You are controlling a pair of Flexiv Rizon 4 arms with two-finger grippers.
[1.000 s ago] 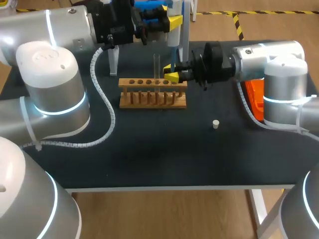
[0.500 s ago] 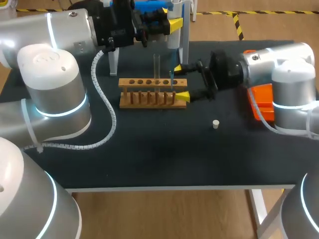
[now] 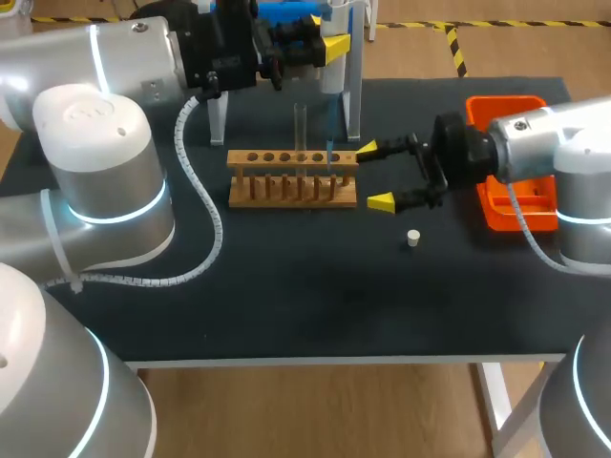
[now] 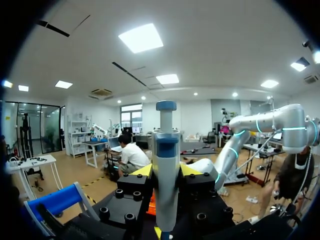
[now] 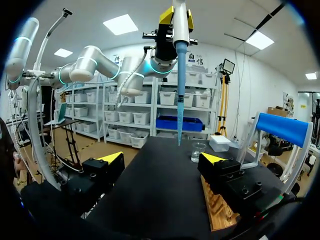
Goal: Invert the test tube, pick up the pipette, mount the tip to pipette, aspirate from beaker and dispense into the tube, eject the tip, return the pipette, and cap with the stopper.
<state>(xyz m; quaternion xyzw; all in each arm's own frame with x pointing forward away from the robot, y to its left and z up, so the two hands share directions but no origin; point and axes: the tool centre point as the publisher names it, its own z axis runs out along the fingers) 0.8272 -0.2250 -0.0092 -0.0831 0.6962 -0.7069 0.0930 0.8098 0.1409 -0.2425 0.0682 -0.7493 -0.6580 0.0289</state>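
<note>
Wooden rack point(image 3: 292, 178) keeps the test tube point(image 3: 300, 127) upright for filling | left gripper point(image 4: 165, 172) pinches the pipette point(image 4: 165, 150) vertically, blue tip point(image 5: 179, 115) hanging above the rack | right gripper point(image 3: 375, 176) spread and empty beside the rack's end, near the stopper point(image 3: 413, 238), probably ready for capping.

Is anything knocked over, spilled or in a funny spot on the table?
Nothing looks spilled or knocked over. The test tube stands upright in the wooden rack. Only the little white stopper lies loose on the table, apart from the rack.
</note>
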